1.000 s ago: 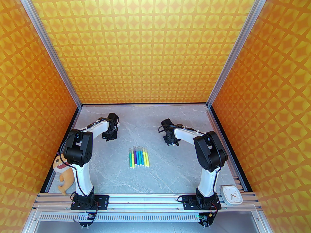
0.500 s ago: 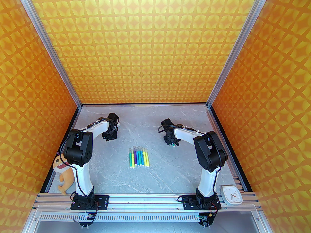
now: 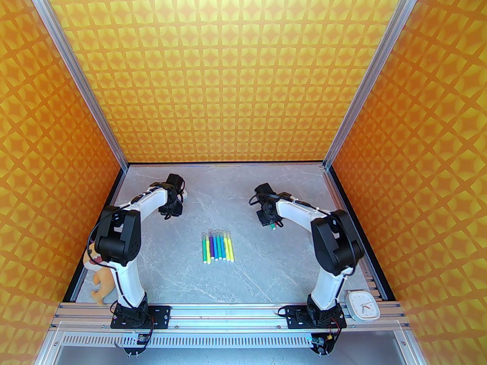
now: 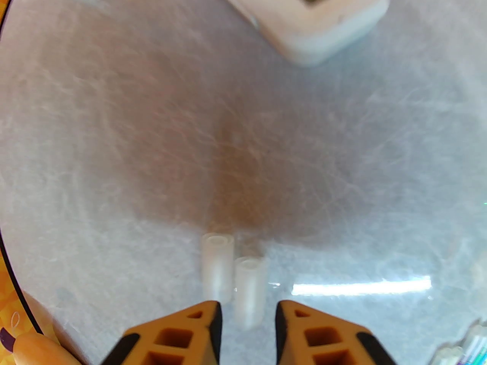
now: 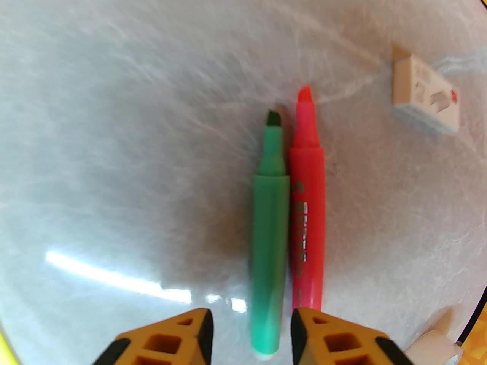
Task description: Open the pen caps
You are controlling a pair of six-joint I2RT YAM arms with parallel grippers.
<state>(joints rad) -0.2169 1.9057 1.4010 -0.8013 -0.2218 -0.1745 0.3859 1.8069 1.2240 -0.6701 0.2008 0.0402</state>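
Left gripper (image 4: 248, 311) released, two loose pen caps (image 4: 217, 266) just ahead of its tips. Right gripper (image 5: 251, 318) released over uncapped green pen (image 5: 270, 234), pink pen (image 5: 307, 219) beside. Lift straight, don't nudge; capped pens (image 3: 217, 246) wait between both grippers.

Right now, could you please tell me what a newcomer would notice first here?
A row of capped pens lies mid-table. Under the open right end effector, an uncapped green pen and red pen lie side by side; two loose caps lie below the left end effector.
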